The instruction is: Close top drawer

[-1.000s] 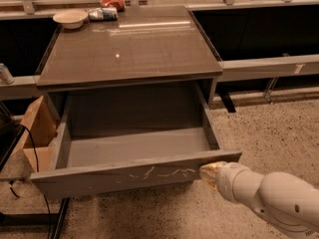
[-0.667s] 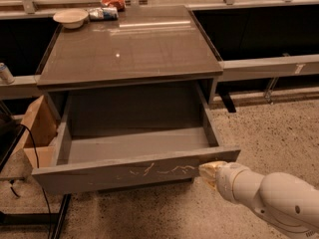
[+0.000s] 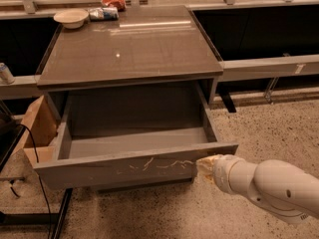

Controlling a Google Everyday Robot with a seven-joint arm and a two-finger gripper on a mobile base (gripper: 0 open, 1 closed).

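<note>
The top drawer [image 3: 134,141] is pulled far out of the grey cabinet and looks empty inside. Its flat front panel [image 3: 124,169] is grey wood-grain with pale whitish scratch marks. My gripper [image 3: 205,165] reaches in from the lower right on a thick white arm. Its tan tip is against the right end of the front panel, just below the drawer's right corner.
The cabinet top [image 3: 129,44] holds a white bowl [image 3: 71,18], a wrapped packet [image 3: 103,13] and a red packet [image 3: 113,2] at its back edge. A cardboard box [image 3: 37,128] and a black cable [image 3: 35,153] are left of the drawer. The floor [image 3: 269,128] is speckled.
The gripper has shifted very slightly left against the drawer front. The drawer stands open slightly less far than before.
</note>
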